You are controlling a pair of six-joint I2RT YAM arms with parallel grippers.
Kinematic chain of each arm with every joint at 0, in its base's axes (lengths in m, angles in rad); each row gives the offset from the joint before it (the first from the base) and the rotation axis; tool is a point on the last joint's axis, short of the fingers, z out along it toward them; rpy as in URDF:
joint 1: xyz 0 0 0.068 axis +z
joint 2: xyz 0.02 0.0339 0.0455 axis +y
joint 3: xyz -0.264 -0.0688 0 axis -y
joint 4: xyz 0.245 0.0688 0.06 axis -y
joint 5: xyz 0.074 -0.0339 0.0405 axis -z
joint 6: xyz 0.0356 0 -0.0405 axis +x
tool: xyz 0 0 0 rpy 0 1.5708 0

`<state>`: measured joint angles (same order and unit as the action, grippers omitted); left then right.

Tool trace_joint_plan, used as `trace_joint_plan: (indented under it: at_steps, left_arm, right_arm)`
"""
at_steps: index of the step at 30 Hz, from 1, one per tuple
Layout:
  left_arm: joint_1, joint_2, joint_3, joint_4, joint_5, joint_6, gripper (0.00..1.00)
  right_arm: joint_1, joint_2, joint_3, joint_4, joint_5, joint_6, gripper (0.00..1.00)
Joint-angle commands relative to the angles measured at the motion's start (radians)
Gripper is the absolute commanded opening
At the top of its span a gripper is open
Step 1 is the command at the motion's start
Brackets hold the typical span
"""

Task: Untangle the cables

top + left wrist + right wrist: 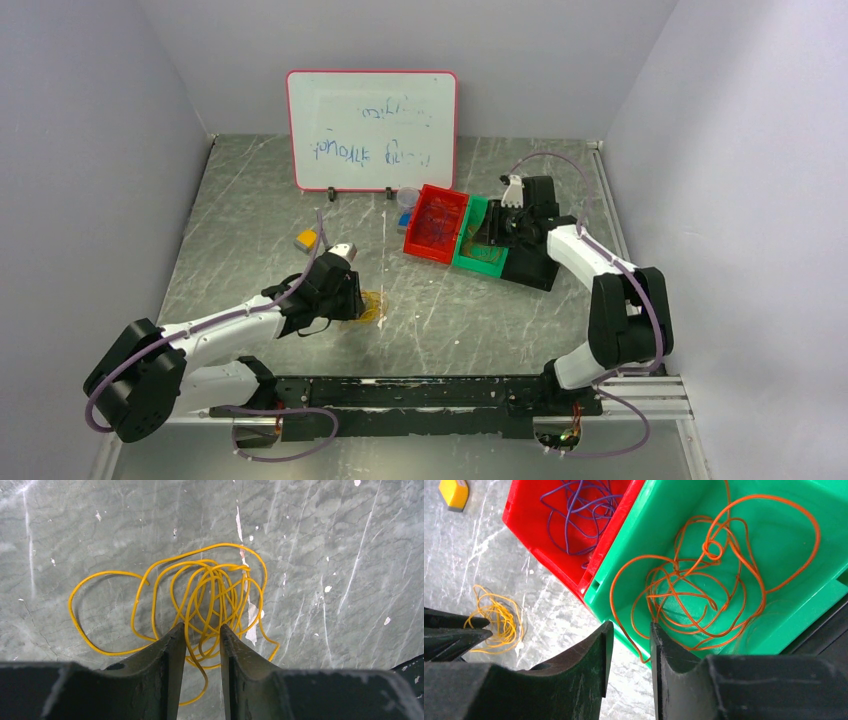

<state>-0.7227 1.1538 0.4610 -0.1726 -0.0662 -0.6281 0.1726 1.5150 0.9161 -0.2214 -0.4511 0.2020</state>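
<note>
**Yellow cable at the left gripper, orange cable under the right one**

The left gripper [200, 627] is down low over the worktop [450, 320]. Its two fingers are a little way apart, with a small gap between them. Some loops of the yellow cable [216, 587] run through that gap, but the fingers do not squeeze them. The yellow cable lies on the worktop in a loose, loopy heap. One big loop sticks out to the left in the wrist view, and the rest is bunched up in front of the fingers. From the top camera, the heap sits just beside the tip of the left gripper, on the near half of the worktop.

The right gripper [631, 625] hangs over the near edge of the green bin [664, 510]. Its fingers are a little way apart too, and there is a strand of the orange cable between them. Inside the green bin lies the orange cable [711, 547], all curled up with a small knot near the middle. Right next to it, touching its side, is the red bin [549, 555], with a purple cable [566, 530] inside.

A small yellow block [453, 492] rests on the worktop, away from the bins. At the back stands a whiteboard [371, 130] with a red edge and blue writing that I cannot read.
</note>
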Motion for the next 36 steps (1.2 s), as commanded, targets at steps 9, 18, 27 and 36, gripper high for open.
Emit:
trace_joint_plan:
  at_steps: [9,18,27,36]
  left_arm:
    - [-0.003,0.003,-0.006,0.029,0.016,-0.006,0.36]
    - [-0.003,0.005,-0.009,0.030,0.016,-0.007,0.36]
    - [-0.004,0.002,-0.016,0.031,0.014,-0.012,0.35]
    - [-0.004,-0.002,-0.017,0.024,0.008,-0.009,0.35]
  right_arm:
    - [0.007,-0.014,0.023,0.012,-0.053,-0.024,0.35]
    - [0.011,0.043,0.048,0.017,-0.038,-0.030,0.25]
    - [0.075,0.111,0.080,0.002,0.036,-0.051,0.14]
    - [0.129,0.160,0.143,-0.041,0.257,-0.066,0.05]
